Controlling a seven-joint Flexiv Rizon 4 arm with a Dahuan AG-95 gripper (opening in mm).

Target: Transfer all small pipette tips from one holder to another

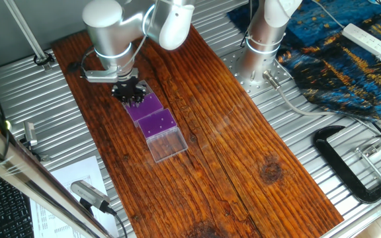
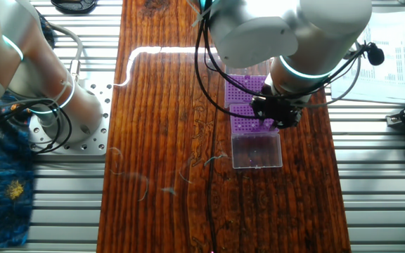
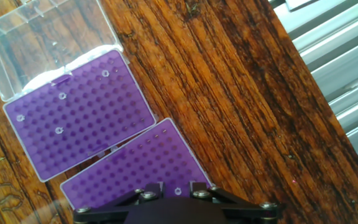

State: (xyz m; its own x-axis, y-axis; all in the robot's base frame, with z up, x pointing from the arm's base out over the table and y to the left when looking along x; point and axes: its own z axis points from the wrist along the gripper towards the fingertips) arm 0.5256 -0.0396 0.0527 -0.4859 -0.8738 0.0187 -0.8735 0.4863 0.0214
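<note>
The black two-finger gripper is cut off at the bottom edge of the hand view, and whether it is spread or closed cannot be told. In one fixed view it is largely masked by the silver arm. Two purple perforated racks are seen side by side on the dark wooden table, with a clear plastic lid adjoining the farther one. Small whitish pipette tips are scattered in the farther rack; a single tip sits in the nearer rack, just beside the fingers.
</note>
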